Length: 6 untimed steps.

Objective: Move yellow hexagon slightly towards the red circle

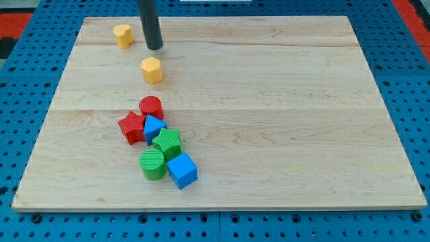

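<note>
The yellow hexagon [152,70] sits on the wooden board in the upper left part of the view. The red circle [151,107] lies below it, a short gap apart, at the top of a cluster of blocks. My tip [154,48] is just above the yellow hexagon, slightly to its right, and apart from it. A second yellow block [122,35], its shape unclear, lies to the left of my tip near the board's top edge.
Below the red circle lie a red star [132,127], a blue block [154,127], a green star [167,142], a green circle [152,165] and a blue cube [181,170], packed close. The board [302,121] rests on a blue pegboard.
</note>
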Each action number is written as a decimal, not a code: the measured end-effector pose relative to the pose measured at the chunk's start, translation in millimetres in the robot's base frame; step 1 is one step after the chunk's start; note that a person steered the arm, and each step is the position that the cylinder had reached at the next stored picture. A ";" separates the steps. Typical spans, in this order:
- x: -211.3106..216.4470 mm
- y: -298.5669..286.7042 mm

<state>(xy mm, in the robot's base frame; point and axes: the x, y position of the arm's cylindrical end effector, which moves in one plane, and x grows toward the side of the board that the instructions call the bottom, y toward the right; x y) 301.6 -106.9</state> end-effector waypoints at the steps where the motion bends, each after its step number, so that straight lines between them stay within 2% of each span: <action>1: 47.1 9.6; 2: 64.7 8.2; 3: 75.8 56.1; 4: 110.2 157.0; 5: 183.1 188.0; 6: 243.8 174.3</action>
